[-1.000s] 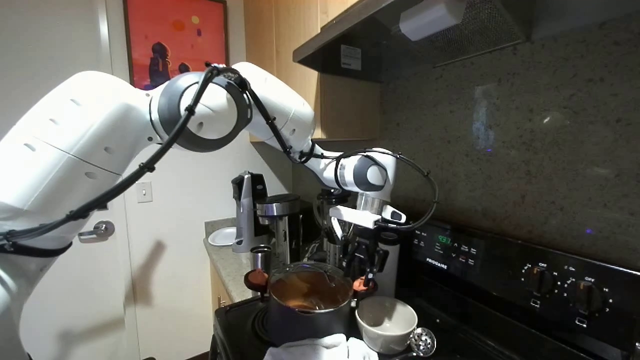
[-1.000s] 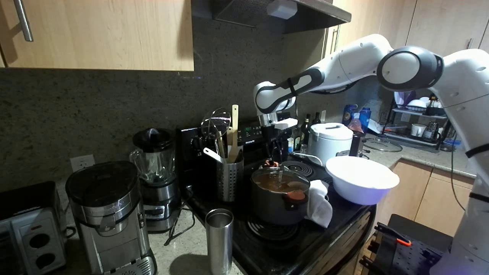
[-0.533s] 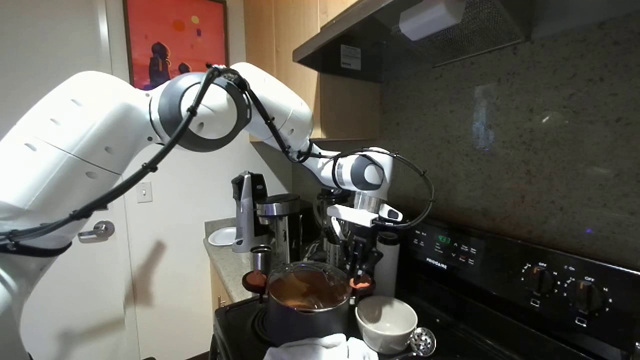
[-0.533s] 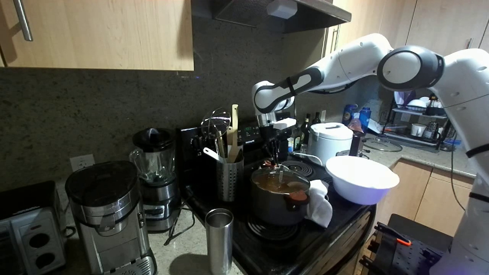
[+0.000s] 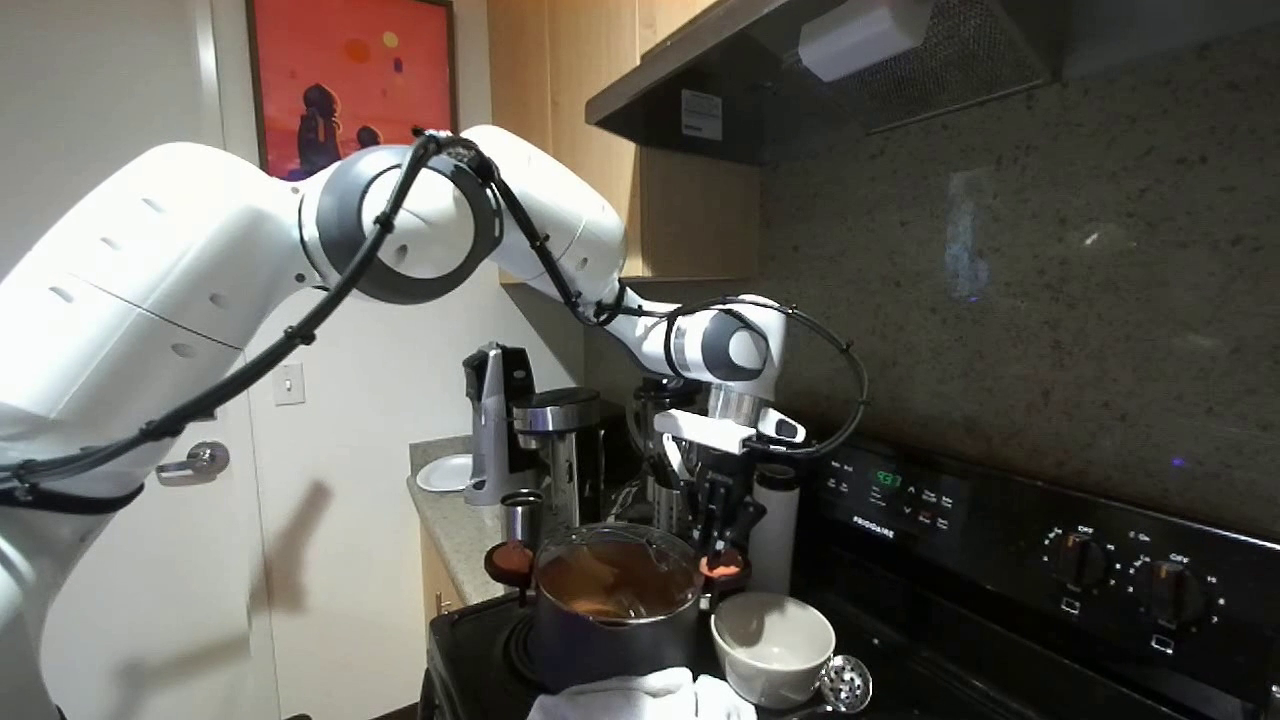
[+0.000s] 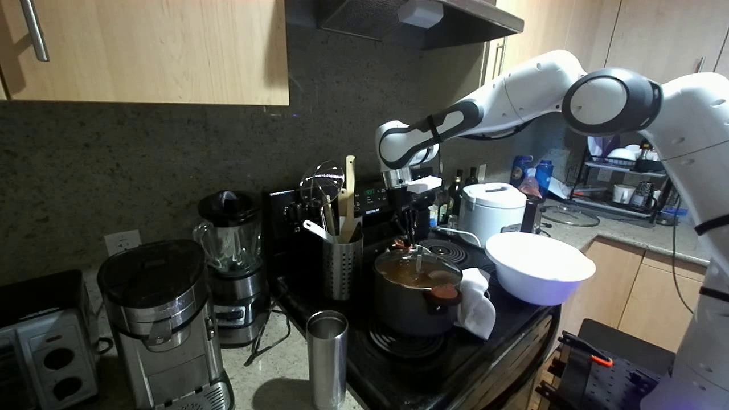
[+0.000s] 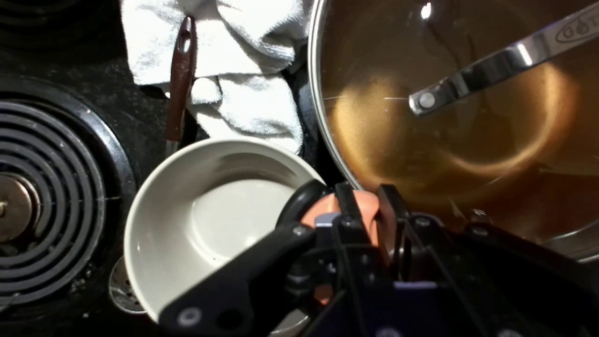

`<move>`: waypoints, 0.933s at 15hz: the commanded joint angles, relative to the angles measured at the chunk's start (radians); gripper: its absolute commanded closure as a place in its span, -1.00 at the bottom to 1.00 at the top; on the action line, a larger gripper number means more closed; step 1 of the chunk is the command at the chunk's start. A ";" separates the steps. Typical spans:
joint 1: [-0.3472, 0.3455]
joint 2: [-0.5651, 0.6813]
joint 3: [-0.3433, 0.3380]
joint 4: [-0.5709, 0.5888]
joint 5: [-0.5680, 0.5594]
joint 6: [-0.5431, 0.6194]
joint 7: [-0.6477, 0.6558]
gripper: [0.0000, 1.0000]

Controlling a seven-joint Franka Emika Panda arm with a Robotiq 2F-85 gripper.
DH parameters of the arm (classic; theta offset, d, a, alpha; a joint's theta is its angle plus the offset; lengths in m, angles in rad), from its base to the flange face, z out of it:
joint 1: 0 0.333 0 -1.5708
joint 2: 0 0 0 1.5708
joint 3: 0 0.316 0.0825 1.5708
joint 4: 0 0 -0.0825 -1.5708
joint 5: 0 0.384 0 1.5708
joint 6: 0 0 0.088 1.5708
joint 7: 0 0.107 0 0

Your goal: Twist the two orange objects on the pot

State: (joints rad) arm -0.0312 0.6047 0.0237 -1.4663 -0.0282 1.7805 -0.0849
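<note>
The dark pot (image 5: pixel 612 655) stands on the stove under a glass lid (image 7: pixel 449 154) with a metal handle. One orange object (image 5: pixel 722 567) covers the pot's side handle next to the white bowl. The second orange object (image 5: pixel 510 560) sits on the opposite handle and also shows as an orange cover (image 6: pixel 444 292) in an exterior view. My gripper (image 7: pixel 366 195) points down at the handle beside the bowl, its fingers (image 7: pixel 346 201) closed around the upright orange part. The fingers hide some of that object.
A white bowl (image 7: pixel 161 220) touches or nearly touches the gripped handle's side. Beside it lie a slotted spoon (image 5: pixel 848 684) and a white towel (image 7: pixel 262 105). A utensil holder (image 6: pixel 343 273), a steel cup (image 6: pixel 327 364) and a large white basin (image 6: pixel 538 270) surround the pot.
My gripper's fingers have closed on the orange object. The pot and both orange objects have shifted a little; over the last half second nothing visibly moves.
</note>
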 commanded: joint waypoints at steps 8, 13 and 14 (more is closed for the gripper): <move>0.013 -0.050 -0.034 -0.061 0.083 -0.016 0.281 0.81; 0.025 -0.062 -0.044 -0.073 0.126 0.000 0.418 0.81; 0.028 -0.062 -0.046 -0.073 0.129 0.000 0.446 0.81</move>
State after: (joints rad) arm -0.0299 0.5868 -0.0025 -1.4851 0.0638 1.7789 0.2781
